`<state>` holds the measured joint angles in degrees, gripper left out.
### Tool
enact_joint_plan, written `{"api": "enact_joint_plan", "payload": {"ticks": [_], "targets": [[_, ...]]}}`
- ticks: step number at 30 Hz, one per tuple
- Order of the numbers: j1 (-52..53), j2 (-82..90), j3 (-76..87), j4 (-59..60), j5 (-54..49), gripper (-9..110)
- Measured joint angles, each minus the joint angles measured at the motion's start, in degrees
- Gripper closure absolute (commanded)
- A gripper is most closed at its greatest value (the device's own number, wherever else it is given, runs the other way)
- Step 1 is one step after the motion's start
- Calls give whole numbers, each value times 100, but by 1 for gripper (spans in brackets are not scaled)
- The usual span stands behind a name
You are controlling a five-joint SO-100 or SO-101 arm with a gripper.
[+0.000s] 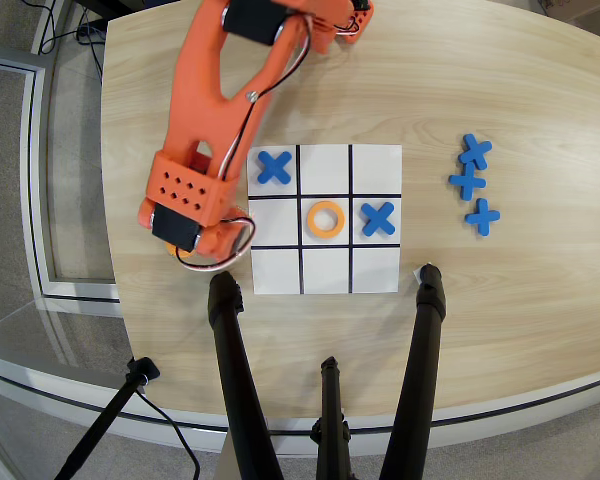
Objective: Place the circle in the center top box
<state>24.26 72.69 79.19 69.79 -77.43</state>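
In the overhead view the orange arm reaches down the left side of the white nine-cell paper grid point(375, 272). Its gripper point(183, 243) points down at the table just left of the grid. The wrist body covers the fingers, so I cannot tell how they stand or whether they hold anything. One orange circle point(325, 218) lies flat in the grid's central cell. The center top box point(326, 270) is the middle cell of the row nearest the bottom of this view, and it is bare white. Blue crosses lie in the upper left cell point(273, 167) and the middle right cell point(378, 218).
Three spare blue crosses point(470, 182) lie on the wood to the right of the grid. Black tripod legs point(230, 350) point(426, 330) cross the table's near edge, below the grid. The table's left edge runs close to the gripper.
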Motion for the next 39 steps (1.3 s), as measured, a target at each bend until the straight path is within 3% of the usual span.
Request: {"api": "enact_joint_plan", "payload": {"ticks": [10,15,21,39], "targets": [[-1406,2760,1573,-387,79,102],[-2320,2971,1714,-598,510,102],[-2865,2057,1204,-844,809,102],[-2628,-1063,-800,-1503,940,102]]}}
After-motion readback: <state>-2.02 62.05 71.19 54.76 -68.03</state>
